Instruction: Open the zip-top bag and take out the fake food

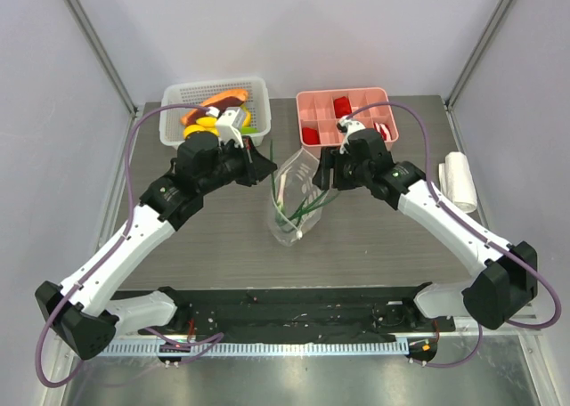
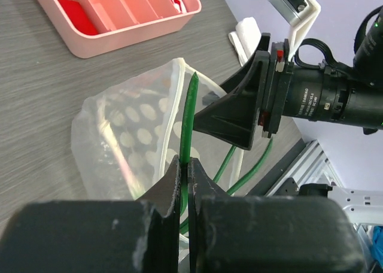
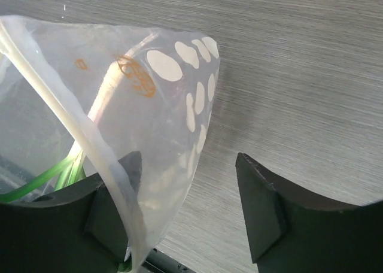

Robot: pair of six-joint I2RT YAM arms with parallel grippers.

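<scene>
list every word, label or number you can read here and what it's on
None can be read for certain.
White print on the camera lens barrel, left wrist view: too small and blurred to quote.
Orange mark on the zip-top bag, right wrist view: smeared through the plastic, not legible.
No other surface in the three views shows text.

Our left arm and right arm show white links, black joints; purple cables loop at ten and two o'clock.
</scene>
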